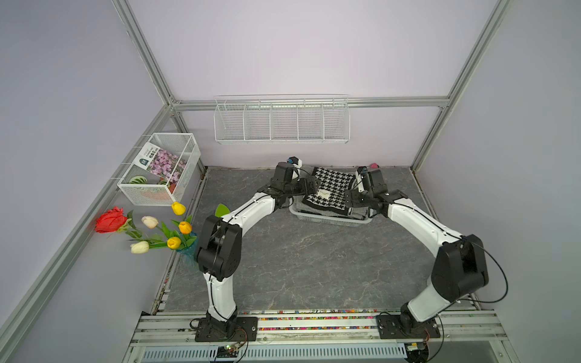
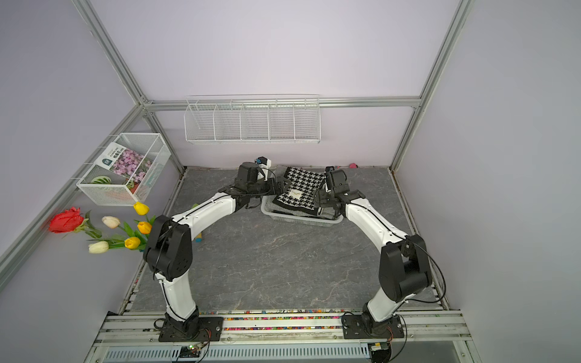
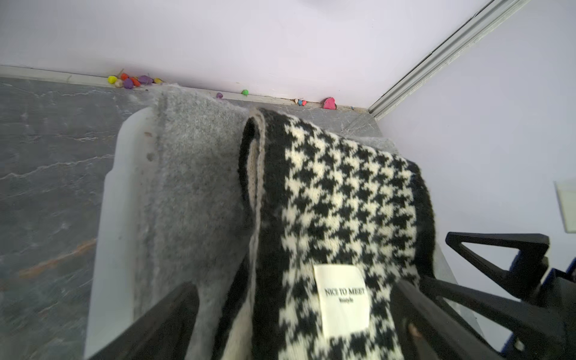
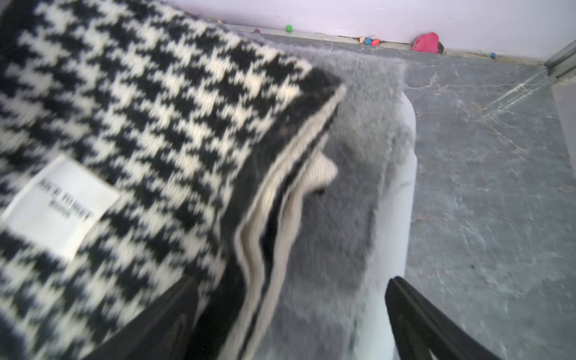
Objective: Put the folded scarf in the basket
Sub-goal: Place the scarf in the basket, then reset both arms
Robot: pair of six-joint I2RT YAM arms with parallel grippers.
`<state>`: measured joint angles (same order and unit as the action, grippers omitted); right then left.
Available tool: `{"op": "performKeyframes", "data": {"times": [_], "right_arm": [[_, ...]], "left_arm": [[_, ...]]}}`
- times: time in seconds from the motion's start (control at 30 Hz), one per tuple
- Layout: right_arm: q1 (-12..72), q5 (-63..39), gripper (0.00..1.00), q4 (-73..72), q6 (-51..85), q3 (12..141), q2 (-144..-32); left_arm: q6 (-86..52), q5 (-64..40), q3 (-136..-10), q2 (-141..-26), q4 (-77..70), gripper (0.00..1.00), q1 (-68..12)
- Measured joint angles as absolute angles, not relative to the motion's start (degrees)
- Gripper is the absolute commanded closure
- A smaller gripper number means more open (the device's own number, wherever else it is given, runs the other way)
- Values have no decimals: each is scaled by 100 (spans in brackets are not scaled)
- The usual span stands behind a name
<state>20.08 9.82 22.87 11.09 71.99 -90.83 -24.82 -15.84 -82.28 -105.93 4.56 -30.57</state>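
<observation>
On the grey marbled table [image 1: 298, 267], near the back wall, stands the white basket [image 1: 330, 222]. In it, atop a folded grey scarf [image 3: 193, 187], lies the folded houndstooth scarf [image 1: 333, 188] — long axis running from front toward back wall, slightly skewed, label [image 3: 343, 299] upward toward the near end. The left gripper [image 3: 296, 285] and right gripper [image 4: 291, 280] flank its long edges, jaws spread wide, grasping nothing. Small coloured bits [image 3: 131, 81] lie along the wall's foot — behind the basket.
</observation>
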Motion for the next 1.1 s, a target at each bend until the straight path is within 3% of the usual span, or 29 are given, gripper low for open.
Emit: {"op": "performKeyframes", "data": {"times": [0.27,0.43,0.57,0.7,0.87,1.1], "right_arm": [[2075,1168,2,1872,1094,5664,-7498],[2082,1616,2,1503,1109,4901,-7275],[2082,2250,2,978,969,4252,-7153],[2001,2783,2,-237,801,3642,-7153],[1503,2851,2,-2222,596,2668,-7179],[1319,2805,2,-2648,298,2198,-7286]], "left_arm": [[-2296,-563,-6689,-8755,622,0,-3153],[-1918,541,-6128,-7999,932,0,-3148],[-1317,1514,-4644,-7116,381,0,-2936],[-906,2200,-3479,-7078,-329,0,-2493],[-530,2637,-2919,-6908,-1109,0,-2167],[-121,2877,-2023,-7133,-2882,0,-1490]]}}
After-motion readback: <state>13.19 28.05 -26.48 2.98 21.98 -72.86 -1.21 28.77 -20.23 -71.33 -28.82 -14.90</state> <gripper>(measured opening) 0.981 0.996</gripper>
